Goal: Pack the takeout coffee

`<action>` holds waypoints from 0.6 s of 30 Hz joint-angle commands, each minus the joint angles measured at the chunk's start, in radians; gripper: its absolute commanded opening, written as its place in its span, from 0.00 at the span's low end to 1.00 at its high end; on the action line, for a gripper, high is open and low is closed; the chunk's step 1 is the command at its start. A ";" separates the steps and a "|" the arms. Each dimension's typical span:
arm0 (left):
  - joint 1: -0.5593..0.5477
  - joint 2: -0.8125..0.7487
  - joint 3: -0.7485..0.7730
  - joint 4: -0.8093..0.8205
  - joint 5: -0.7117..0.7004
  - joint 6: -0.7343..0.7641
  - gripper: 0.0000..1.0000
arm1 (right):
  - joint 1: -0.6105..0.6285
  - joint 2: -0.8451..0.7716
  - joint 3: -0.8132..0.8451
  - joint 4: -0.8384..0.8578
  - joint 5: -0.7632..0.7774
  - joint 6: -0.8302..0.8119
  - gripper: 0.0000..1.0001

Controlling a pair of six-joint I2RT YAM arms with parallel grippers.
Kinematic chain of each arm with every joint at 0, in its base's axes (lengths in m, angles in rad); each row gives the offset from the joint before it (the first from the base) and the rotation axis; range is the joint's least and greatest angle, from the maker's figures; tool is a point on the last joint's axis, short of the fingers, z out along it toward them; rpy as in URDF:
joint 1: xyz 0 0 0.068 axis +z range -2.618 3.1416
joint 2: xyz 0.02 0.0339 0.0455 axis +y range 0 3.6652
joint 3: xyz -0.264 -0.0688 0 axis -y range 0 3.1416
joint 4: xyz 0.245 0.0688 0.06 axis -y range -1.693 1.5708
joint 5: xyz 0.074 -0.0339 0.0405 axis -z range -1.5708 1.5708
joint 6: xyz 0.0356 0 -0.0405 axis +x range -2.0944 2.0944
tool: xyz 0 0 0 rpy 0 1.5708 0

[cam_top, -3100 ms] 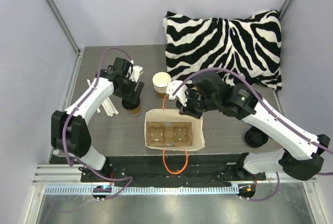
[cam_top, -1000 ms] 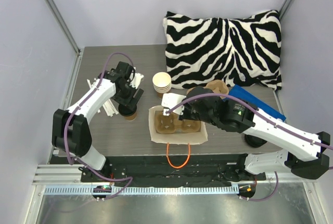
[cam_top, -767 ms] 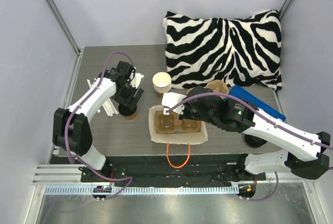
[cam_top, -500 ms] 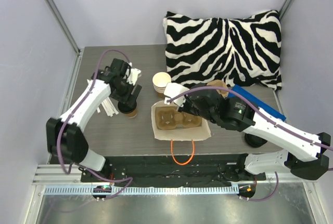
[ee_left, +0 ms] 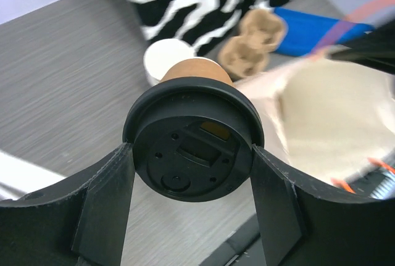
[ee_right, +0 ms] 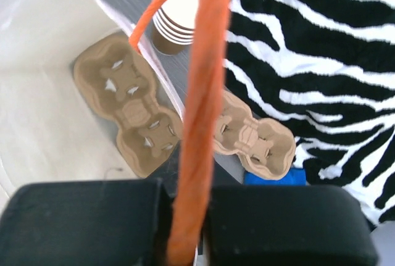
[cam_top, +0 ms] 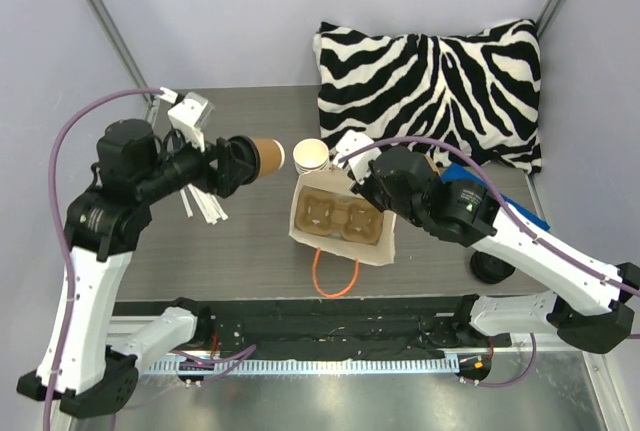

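Observation:
The takeout coffee (cam_top: 266, 156), a brown paper cup with a black lid (ee_left: 192, 149), hangs on its side above the table, left of the bag. My left gripper (cam_top: 245, 161) is shut on it, one finger (ee_left: 111, 198) at each side of the lid. The cup's brown body (ee_left: 196, 68) points away from the wrist camera. The white paper bag (cam_top: 385, 241) stands open with a brown cup carrier (cam_top: 338, 215) inside. My right gripper (cam_top: 362, 177) is shut on the bag's orange handle (ee_right: 200, 124), which runs up between its fingers.
A stack of lidless cream cups (cam_top: 310, 156) stands just behind the bag. A spare carrier (ee_right: 250, 136) and a blue flat object (cam_top: 500, 206) lie to the right. The zebra pillow (cam_top: 430, 81) fills the back right. Black lids (cam_top: 492, 266) sit front right, white sticks (cam_top: 205, 206) left.
My left arm has lifted the coffee off the table, tipped it sideways and moved it back. The right gripper has pulled the handle back and the bag has shifted.

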 commanded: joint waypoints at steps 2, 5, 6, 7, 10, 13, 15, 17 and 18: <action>-0.019 -0.028 -0.010 0.030 0.174 -0.050 0.17 | -0.062 0.017 0.051 0.042 -0.042 0.133 0.01; -0.023 -0.016 0.010 0.012 0.229 -0.054 0.17 | -0.083 0.035 0.085 0.026 -0.081 0.172 0.01; -0.025 -0.018 0.010 0.010 0.240 -0.054 0.17 | -0.088 0.038 0.085 0.023 -0.092 0.186 0.01; -0.031 -0.018 0.007 0.012 0.255 -0.059 0.17 | -0.091 0.041 0.085 0.022 -0.107 0.192 0.01; -0.055 -0.022 -0.007 0.012 0.265 -0.051 0.17 | -0.105 0.046 0.080 0.017 -0.145 0.208 0.01; -0.056 -0.022 -0.004 0.016 0.272 -0.045 0.17 | -0.112 0.044 0.079 0.011 -0.197 0.202 0.01; -0.060 -0.016 0.010 0.013 0.309 -0.028 0.17 | -0.114 0.046 0.082 0.003 -0.237 0.199 0.01; -0.088 -0.007 0.016 -0.012 0.323 0.021 0.17 | -0.114 0.049 0.087 0.003 -0.266 0.190 0.01; -0.103 -0.005 0.014 -0.025 0.315 0.038 0.17 | -0.114 0.054 0.090 0.005 -0.271 0.189 0.01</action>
